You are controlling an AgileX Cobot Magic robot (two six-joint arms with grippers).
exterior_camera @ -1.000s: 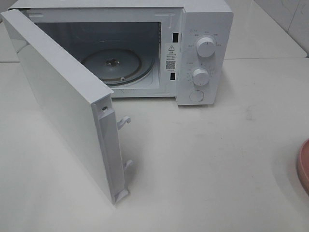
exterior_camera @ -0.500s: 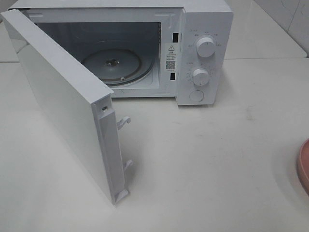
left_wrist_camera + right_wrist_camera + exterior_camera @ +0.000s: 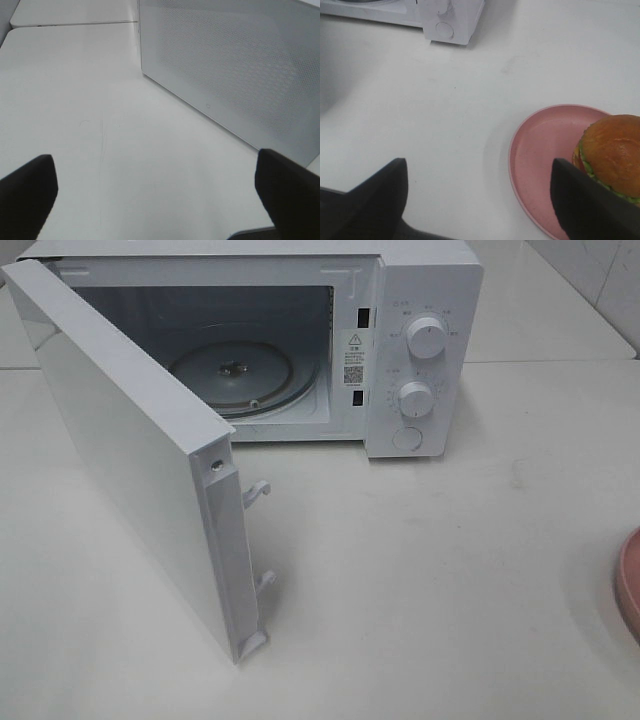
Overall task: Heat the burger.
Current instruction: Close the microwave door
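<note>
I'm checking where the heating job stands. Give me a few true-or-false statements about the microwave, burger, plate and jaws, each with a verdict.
1. The microwave door stands open. True.
2. The burger sits on the turntable. False: it is on the pink plate; the turntable is bare.
3. The right gripper grips the burger. False: its jaws stand apart, empty.
4. The left gripper has open, empty jaws. True.
5. The plate rests on the white table. True.

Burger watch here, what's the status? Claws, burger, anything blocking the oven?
Both claws, left claw and right claw, open, empty. Burger on pink plate, untouched. Microwave door wide open, turntable bare.
</note>
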